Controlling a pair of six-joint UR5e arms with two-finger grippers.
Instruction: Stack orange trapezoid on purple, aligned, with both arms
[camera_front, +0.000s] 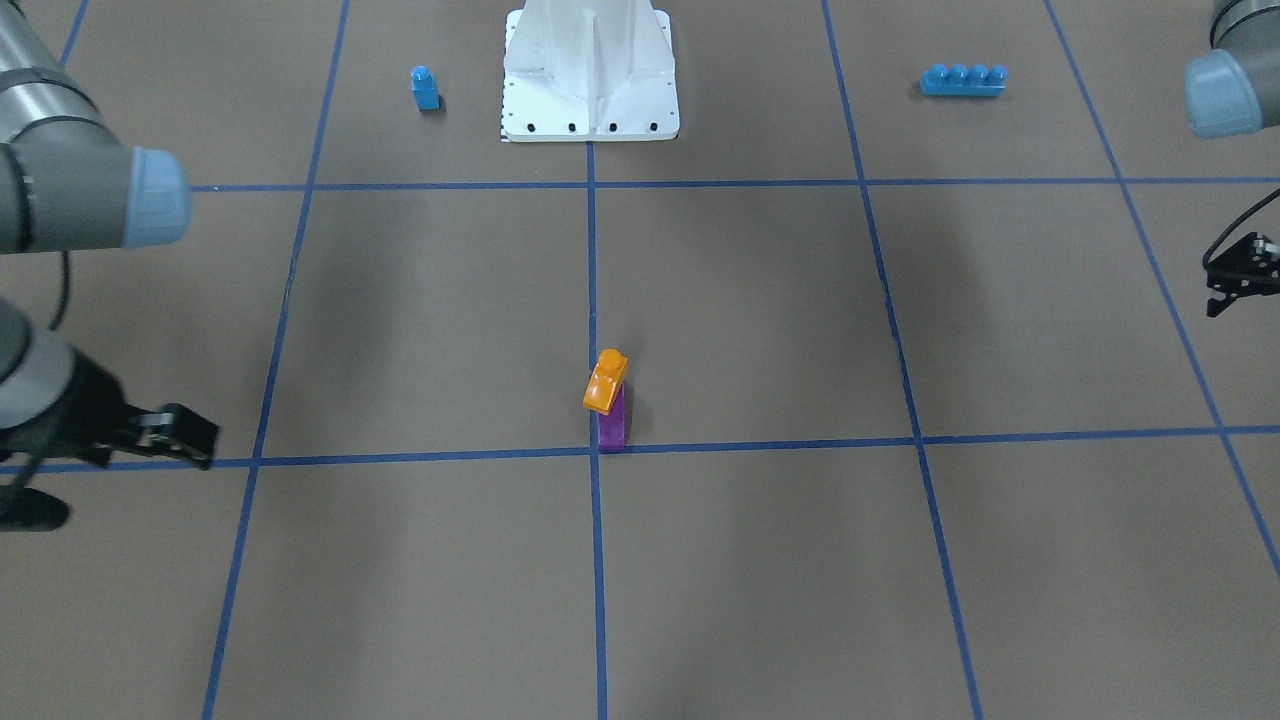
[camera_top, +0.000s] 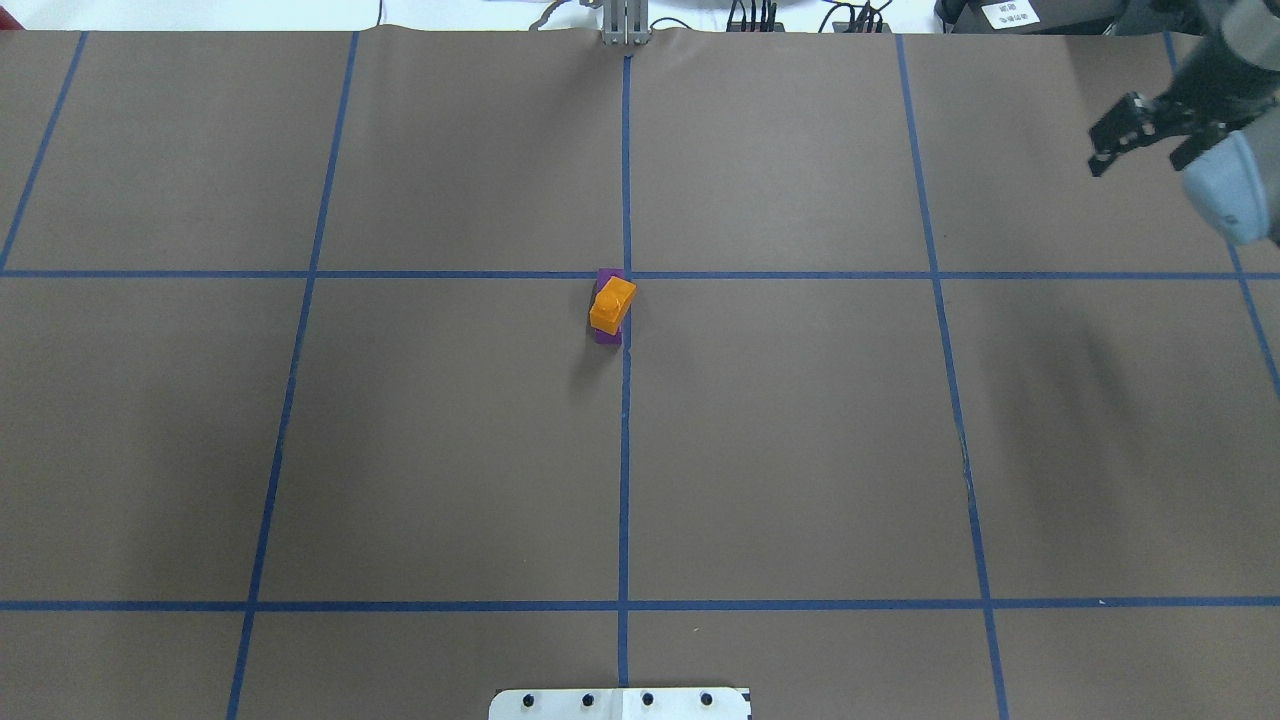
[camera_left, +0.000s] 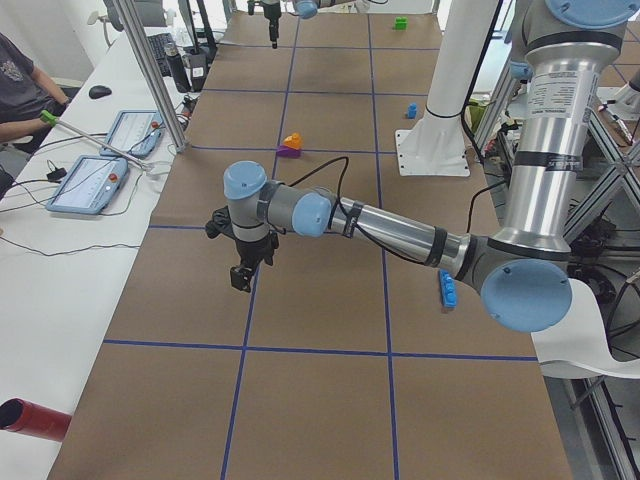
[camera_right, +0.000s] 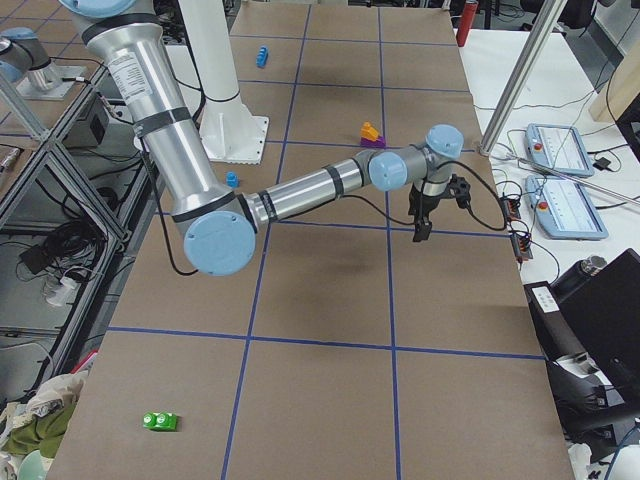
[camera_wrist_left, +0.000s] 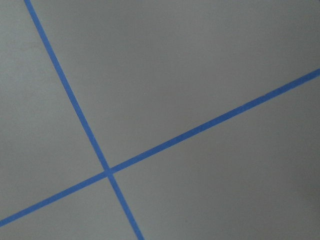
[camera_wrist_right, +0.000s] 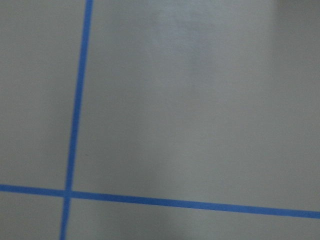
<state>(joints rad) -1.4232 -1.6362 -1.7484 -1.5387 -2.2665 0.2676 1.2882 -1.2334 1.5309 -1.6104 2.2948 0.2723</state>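
Overhead exterior view shows the orange trapezoid (camera_top: 612, 303) sitting on the purple (camera_top: 606, 337) at the middle of the table (camera_top: 400, 450), but turned a little off the purple's line and, I judge, not fully pressed home. The right gripper (camera_front: 195, 437) and left gripper (camera_front: 1225, 290) hang well apart from the stack, holding nothing; their jaws are parted. The likely failure is the skewed orange block staying misaligned, or the light stack toppling if a correcting gripper nudges it off-centre.
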